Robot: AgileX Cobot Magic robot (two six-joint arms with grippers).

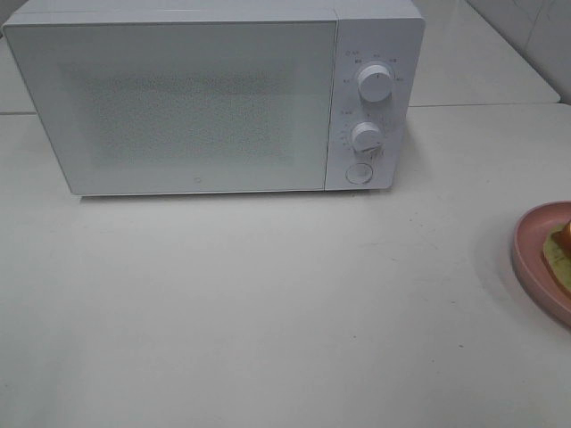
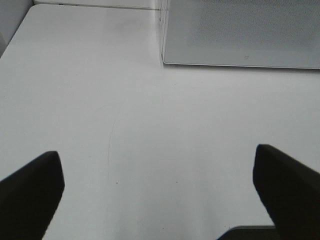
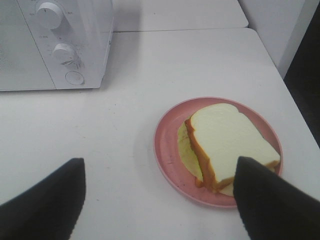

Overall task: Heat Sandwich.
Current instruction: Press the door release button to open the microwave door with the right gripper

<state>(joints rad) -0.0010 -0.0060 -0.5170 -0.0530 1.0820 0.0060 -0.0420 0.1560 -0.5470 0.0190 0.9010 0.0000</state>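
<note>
Nearby, the microwave stands shut beside the sandwich on its plate.

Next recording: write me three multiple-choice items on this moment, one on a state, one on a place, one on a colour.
1. The microwave door is: A wide open; B shut; C removed.
2. The sandwich lies: A inside the microwave; B on the bare table; C on the plate.
3. The plate is: A pink; B blue; C white.
Answers: B, the door sits flush with the front; C, the right wrist view shows it on the plate; A, its rim shows pink in both views.
</note>
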